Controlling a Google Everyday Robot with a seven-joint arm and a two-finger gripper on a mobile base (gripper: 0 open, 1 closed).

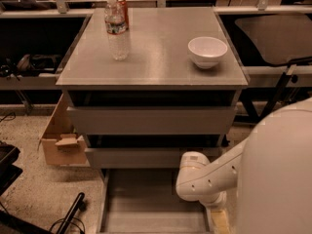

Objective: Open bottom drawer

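The bottom drawer (141, 199) stands pulled out under the two wider drawer fronts (151, 120), with its plain grey inside open to view. Its front is cut off by the lower edge. My white arm (204, 179) lies over its right side and covers that corner. My gripper is out of sight, beneath the arm or past the lower edge, so I cannot tell if it is released or clenched. On the surface (156, 57) stand a water bottle (117, 30), a can (124, 8) half hidden behind it, and a white bowl (207, 51)

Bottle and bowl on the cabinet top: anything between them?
Camera view: only bare cabinet top between bottle and bowl. Gripper hidden, somewhere past the arm at the bottom drawer.
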